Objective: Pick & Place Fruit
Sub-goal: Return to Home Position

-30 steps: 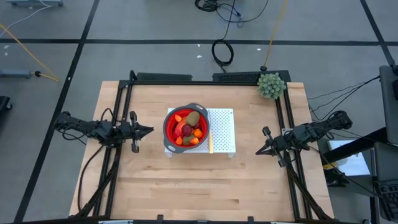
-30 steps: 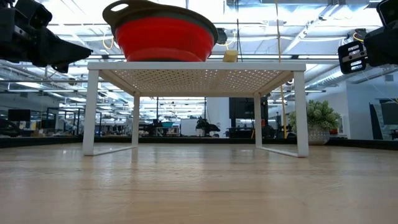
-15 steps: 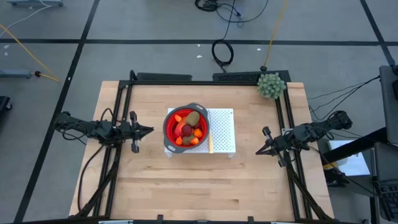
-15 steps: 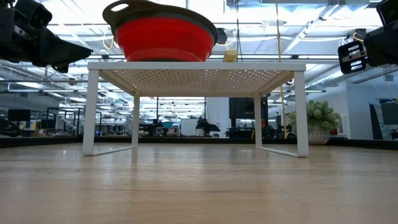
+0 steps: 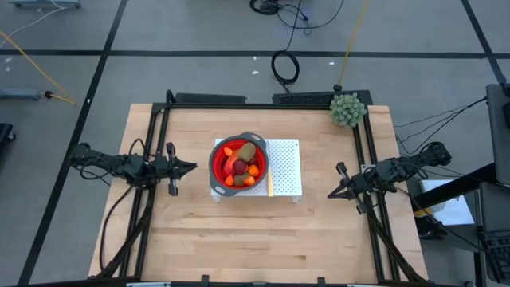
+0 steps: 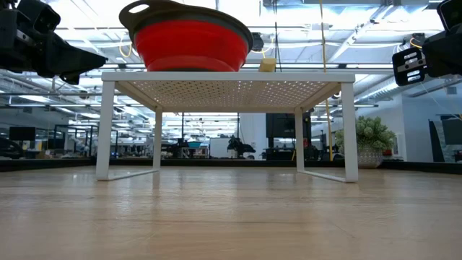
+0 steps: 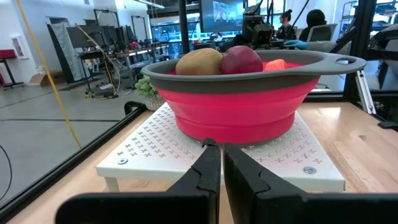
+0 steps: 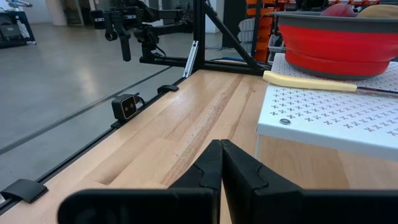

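The fruit, brown, dark red and orange toy pieces, lies piled in a red bowl with a grey rim that stands on a white perforated stand at the table's middle. In the left wrist view a brown piece and a dark red piece show above the rim. My left gripper hovers level at the left, shut, pointing at the bowl. My right gripper hovers level at the right, shut, and its wrist view shows its tips short of the stand.
A slim wooden-handled knife lies on the stand beside the bowl. A green bushy ball sits at the table's far right corner. Black rails run along the table's left, right and far edges. Bare wood lies in front of the stand.
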